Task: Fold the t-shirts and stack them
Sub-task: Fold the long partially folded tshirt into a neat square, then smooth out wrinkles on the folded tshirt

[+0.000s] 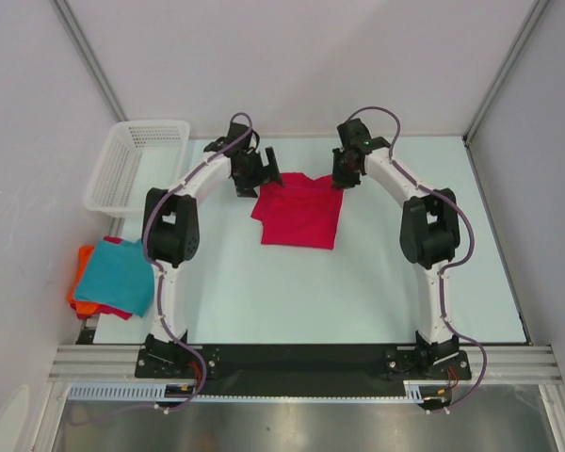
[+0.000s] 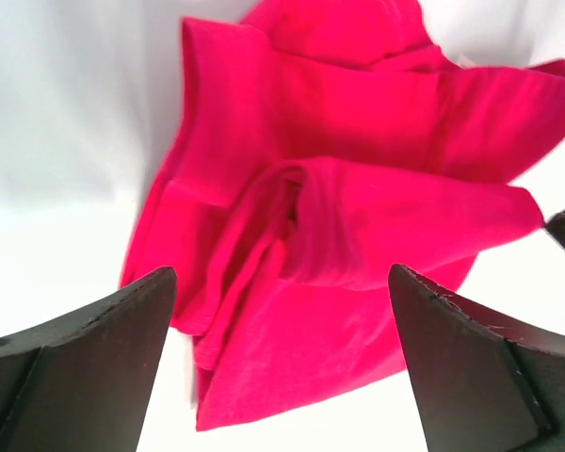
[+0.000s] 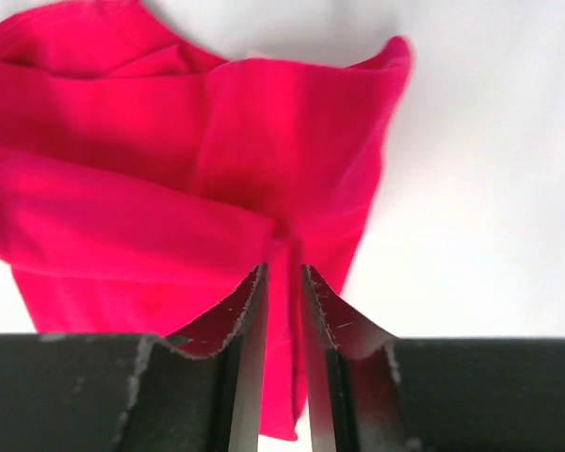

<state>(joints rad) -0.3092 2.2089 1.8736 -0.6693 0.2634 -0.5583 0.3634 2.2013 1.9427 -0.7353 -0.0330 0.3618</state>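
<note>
Teal shirt [image 1: 118, 275] lies on orange shirt [image 1: 79, 282] at bench [image 1: 311, 292] left edge, just in front of basket [image 1: 137, 160]. Left gripper [image 2: 282, 282] jaws wide, over pink shirt [image 1: 299, 215] far-left corner, nothing gripped. Pink shirt mid-bench, partly folded. Right gripper [image 3: 282, 268] narrow, opening above its far-right corner, holding nothing

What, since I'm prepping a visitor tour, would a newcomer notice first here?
A crumpled crimson-pink cloth t-shirt lies on the pale table, toward its far side, with the right tool slightly open above it, holding nothing, and the left tool open, facing it. At the left edge, a folded teal t-shirt tops an orange t-shirt, near a white plastic mesh basket.
</note>
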